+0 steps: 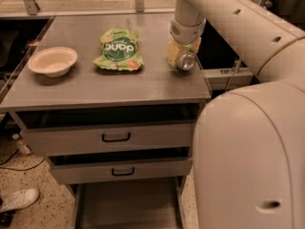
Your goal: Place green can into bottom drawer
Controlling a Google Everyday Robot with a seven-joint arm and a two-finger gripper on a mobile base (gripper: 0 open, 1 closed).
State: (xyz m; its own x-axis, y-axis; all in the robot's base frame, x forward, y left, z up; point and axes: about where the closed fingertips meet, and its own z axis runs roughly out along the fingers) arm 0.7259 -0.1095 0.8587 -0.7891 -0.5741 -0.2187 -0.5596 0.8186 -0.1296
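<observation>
The arm is bent from the lower right over the cabinet top. The gripper is pointed down near the top's right edge. The bottom drawer is pulled out, with its flat floor in view. The green can is clamped between the fingers, tilted, just right of the snack bag and well apart from the bowl.

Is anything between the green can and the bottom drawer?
Yes, the tabletop and two drawers. The tool is at the small green aluminium can on the tabletop; the open grey metal bottom drawer sits below two grey handled drawers.
</observation>
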